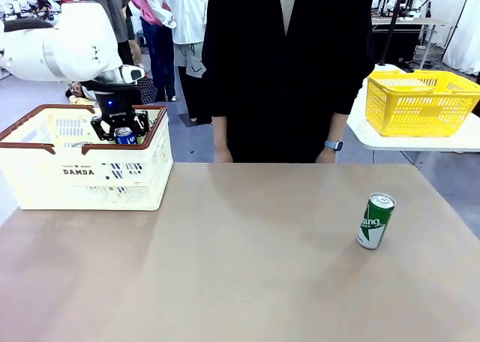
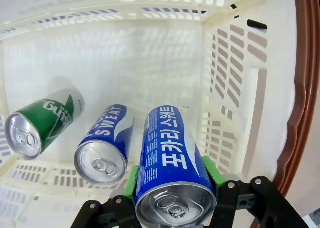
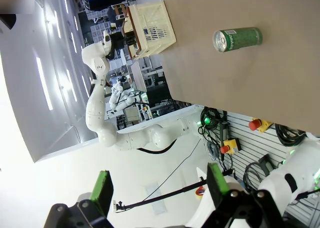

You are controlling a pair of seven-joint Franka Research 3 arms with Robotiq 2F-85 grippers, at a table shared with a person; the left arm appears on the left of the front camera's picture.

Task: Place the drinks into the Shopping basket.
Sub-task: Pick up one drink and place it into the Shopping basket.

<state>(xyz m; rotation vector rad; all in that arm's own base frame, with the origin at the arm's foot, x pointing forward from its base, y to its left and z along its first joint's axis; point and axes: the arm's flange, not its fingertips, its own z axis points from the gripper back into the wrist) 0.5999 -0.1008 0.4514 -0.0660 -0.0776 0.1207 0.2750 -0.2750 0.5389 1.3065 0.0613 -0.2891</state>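
Note:
My left gripper [image 1: 124,136] hangs inside the cream Shopping basket [image 1: 52,183] at the table's left, shut on a blue can [image 1: 124,136]. In the left wrist view that blue can [image 2: 168,168] sits between the green pads [image 2: 131,183] of the left gripper [image 2: 172,180], above the basket floor [image 2: 125,63]. A second blue can [image 2: 106,143] and a green can [image 2: 42,120] lie on that floor. Another green can [image 1: 376,220] stands upright at the table's right, also seen as the green can [image 3: 237,38] in the right wrist view. My right gripper [image 3: 156,185] is open and holds nothing, well off the table.
A person in black stands at the far edge with a hand [image 1: 327,154] near the table. A yellow mesh basket [image 1: 420,100] rests on a white side table at the back right. The basket's brown rim [image 2: 300,103] runs close beside the left gripper.

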